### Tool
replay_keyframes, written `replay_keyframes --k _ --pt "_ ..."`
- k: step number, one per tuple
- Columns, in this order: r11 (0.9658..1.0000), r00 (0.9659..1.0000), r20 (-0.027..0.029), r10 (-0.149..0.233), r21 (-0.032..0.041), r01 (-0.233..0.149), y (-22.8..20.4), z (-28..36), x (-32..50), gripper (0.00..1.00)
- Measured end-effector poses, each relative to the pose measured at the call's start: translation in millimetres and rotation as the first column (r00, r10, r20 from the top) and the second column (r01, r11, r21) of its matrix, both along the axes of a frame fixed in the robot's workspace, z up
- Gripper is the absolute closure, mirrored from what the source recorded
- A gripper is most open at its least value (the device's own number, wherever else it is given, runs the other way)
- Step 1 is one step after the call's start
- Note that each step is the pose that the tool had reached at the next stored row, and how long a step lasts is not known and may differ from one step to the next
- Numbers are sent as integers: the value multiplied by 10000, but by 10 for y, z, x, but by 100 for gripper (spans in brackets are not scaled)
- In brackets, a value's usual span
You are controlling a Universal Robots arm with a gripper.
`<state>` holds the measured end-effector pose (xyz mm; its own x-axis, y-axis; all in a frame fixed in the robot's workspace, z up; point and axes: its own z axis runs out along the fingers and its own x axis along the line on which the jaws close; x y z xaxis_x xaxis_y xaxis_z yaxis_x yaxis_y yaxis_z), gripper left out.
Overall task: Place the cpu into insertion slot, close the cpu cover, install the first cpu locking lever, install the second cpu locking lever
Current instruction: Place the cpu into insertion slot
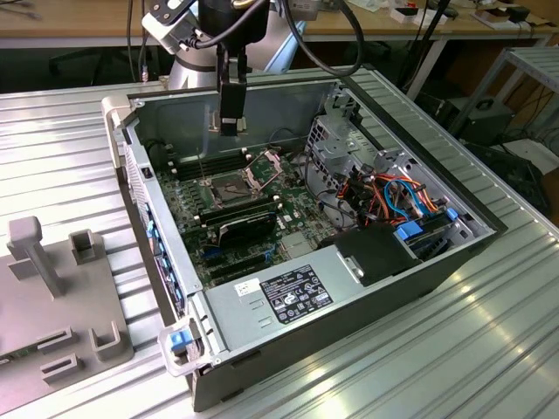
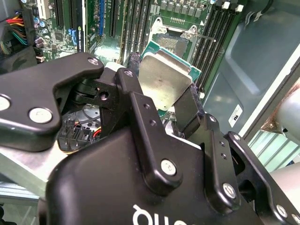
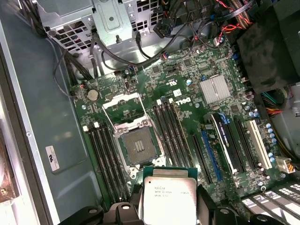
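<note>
Jaws: closed on the cpu (image 2: pixel 164 82), clamping two of its opposite edges.
Gripper (image 2: pixel 164 89): hangs inside the open computer case (image 1: pixel 367 297), above the green board (image 3: pixel 187 93).
Cpu: between the jaws with its metal top bare, held off the board and near the insertion slot (image 3: pixel 139 146).
Insertion slot: uncovered with its pins showing, between two banks of memory slots.
Cpu cover (image 3: pixel 121 108): swung open at one edge of the slot.
Case: rests on the ribbed metal worktop (image 1: pixel 489 349).

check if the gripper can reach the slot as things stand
Probably yes: the cover is swung open, the slot lies bare, and nothing seen stands between it and the gripper holding the cpu above.
</note>
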<state>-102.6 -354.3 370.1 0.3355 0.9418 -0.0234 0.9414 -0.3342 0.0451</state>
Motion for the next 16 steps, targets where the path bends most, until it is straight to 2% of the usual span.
replay_keyframes --k 1,2,4,6,8,16 --pt "10000 10000 2 72 1 -72 -2 -1 0 45" --pt "9993 9993 0 367 0 -367 -3 -3 0 45" --pt "9942 9942 2 1074 2 -1074 -3 -17 0 45" --pt "9903 9903 0 1388 0 -1388 -3 -27 4 45" --pt "9890 9890 1 1481 1 -1481 -3 -35 22 45" --pt "9885 9885 1 1515 0 -1515 -3 -65 72 45"
